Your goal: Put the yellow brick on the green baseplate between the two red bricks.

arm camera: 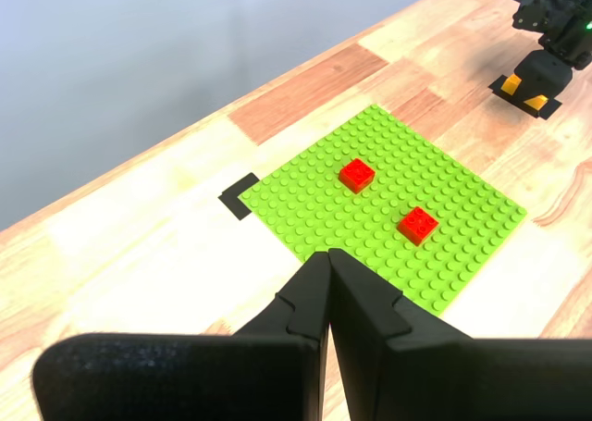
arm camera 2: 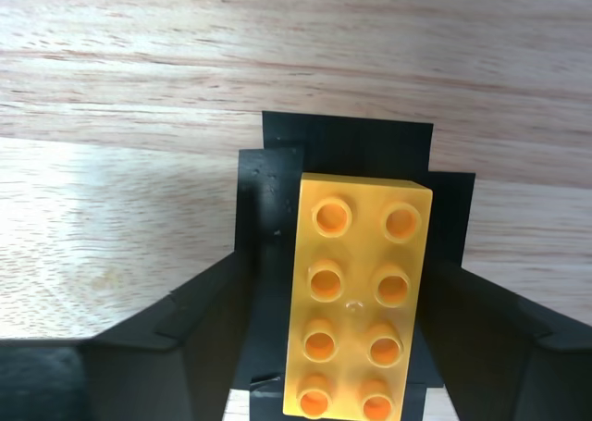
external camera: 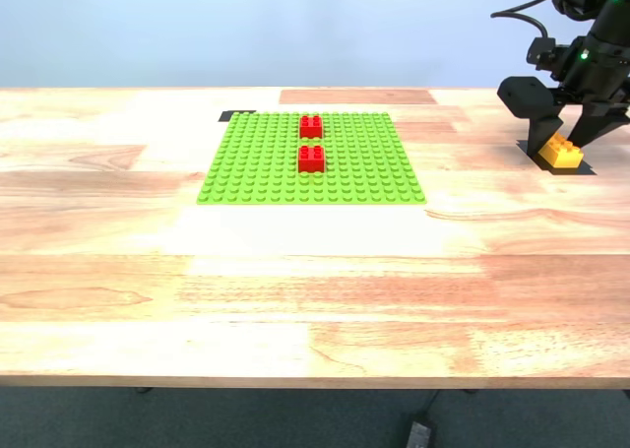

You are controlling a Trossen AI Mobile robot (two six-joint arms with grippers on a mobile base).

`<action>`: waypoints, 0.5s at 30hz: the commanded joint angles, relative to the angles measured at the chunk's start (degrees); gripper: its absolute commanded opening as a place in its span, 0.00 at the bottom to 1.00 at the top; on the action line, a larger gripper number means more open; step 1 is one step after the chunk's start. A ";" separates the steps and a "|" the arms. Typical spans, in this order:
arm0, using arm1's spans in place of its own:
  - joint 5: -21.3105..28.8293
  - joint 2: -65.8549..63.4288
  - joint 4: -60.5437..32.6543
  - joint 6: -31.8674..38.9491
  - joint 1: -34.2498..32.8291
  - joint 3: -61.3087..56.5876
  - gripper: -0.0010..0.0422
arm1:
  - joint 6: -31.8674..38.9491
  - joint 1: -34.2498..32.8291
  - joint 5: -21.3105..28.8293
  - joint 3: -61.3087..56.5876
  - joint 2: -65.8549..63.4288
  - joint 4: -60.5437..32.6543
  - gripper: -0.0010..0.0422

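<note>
1. Nearest the exterior camera, the table (external camera: pixel 295 300) lay bare; my first gripper (arm camera: pixel 329 259) was out of that view, hanging above the near side of the green baseplate (external camera: pixel 256 162) with its jaws pressed together on nothing.
2. On the baseplate the two red bricks (external camera: pixel 311 126) stood apart with a stud-row gap between them, not yet filled, so I judged the placing step undone.
3. At the exterior view's far right, the yellow brick (arm camera 2: pixel 361 301) rested on a black tape mark (arm camera 2: pixel 342 143), well apart from the baseplate.
4. My second gripper (external camera: pixel 563 138) was lowered over it, jaws spread, straddling the brick without touching.
</note>
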 commanded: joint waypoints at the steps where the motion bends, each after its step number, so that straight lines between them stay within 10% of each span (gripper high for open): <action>1: 0.00 -0.31 0.02 0.02 0.00 0.13 0.02 | 0.46 -0.15 -0.66 0.28 -0.22 0.52 0.39; 8: 0.00 -0.57 -0.04 0.02 0.00 -0.39 0.02 | -1.01 -1.20 -0.85 0.20 -3.63 0.31 0.01; 15: 0.00 -0.61 0.33 0.02 0.00 -0.15 0.02 | -4.74 -0.90 -1.40 3.93 -10.91 -3.82 0.08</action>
